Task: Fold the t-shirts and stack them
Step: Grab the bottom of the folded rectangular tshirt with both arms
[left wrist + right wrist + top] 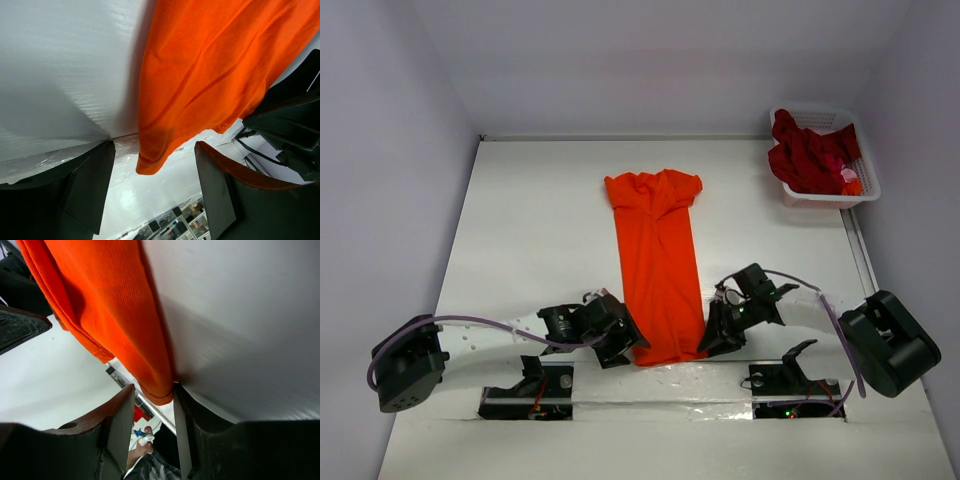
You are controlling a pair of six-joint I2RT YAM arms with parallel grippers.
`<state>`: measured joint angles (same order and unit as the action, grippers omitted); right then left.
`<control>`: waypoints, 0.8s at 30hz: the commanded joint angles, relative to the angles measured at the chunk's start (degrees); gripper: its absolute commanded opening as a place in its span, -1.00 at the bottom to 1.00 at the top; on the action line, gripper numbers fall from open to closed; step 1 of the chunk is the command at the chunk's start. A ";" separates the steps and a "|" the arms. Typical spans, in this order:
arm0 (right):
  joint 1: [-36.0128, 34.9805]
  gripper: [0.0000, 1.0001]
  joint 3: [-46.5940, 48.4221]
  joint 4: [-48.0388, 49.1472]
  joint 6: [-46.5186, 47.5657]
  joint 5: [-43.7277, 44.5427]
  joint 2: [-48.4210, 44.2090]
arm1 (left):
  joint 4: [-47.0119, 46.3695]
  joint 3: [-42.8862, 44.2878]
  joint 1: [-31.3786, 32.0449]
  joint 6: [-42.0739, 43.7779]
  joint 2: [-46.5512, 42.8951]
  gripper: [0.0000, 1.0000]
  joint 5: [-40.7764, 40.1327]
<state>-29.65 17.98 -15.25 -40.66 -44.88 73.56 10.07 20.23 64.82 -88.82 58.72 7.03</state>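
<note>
— What do we have on the left?
— Our left gripper (628, 345) sits low over the white table (530, 230), at the near left corner of the orange shirt (660, 270). From the wrist we see its fingers (90, 185) standing wide apart. The corner of the hem hangs in the gap between them and touches neither

— And where is the shirt itself?
— We see it in the middle of the table as a long narrow strip. The collar and sleeves are at the far end, and the hem is at the near end, between our two arms

— What about the right side?
— Our right gripper (712, 342) is at the near right corner of the same hem. Its fingers are only a narrow gap apart, with the corner of the cloth right at their tips. The cloth lies against one finger, and we cannot tell whether the other one presses it

— Anything further right?
— In the far right corner of the table we have a white basket (825, 200). It holds a heap of dark red shirts (810, 155), well apart from both grippers
</note>
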 commanded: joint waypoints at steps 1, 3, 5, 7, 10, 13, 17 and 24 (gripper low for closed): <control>0.21 -0.16 -0.84 -0.14 0.85 6.47 1.06 | 0.57 -0.72 0.22 -0.66 -1.15 0.25 -0.44; 0.21 -0.19 -0.75 -0.40 0.67 6.48 0.62 | 0.83 -0.72 0.22 -0.66 -1.24 0.24 -0.52; 0.21 -0.20 -0.58 -1.45 0.85 6.83 0.01 | 1.01 -0.72 0.22 -0.74 -1.41 0.25 -0.44; 0.21 -0.21 -0.49 -2.15 1.03 7.26 -0.43 | 1.18 -0.72 0.22 -0.74 -1.41 0.24 -0.44; 0.21 -0.28 -0.49 -2.86 0.94 7.62 -1.31 | 1.71 -0.72 0.22 -0.92 -1.59 0.25 -0.61; 0.21 -0.42 -0.40 -2.95 1.11 7.70 -1.05 | 1.71 -0.72 0.22 -0.92 -1.59 0.21 -0.79; 0.21 -0.61 -0.49 -2.51 1.03 7.44 -0.87 | 1.89 -0.37 0.22 -0.75 -1.24 0.02 -0.70; 0.21 -0.96 -0.49 -2.25 1.11 7.44 0.00 | 1.01 -0.45 0.22 -0.66 -0.89 0.01 -0.35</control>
<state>-29.65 17.93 -16.51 -40.36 -41.01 72.53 10.94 20.21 64.82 -89.12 58.22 7.05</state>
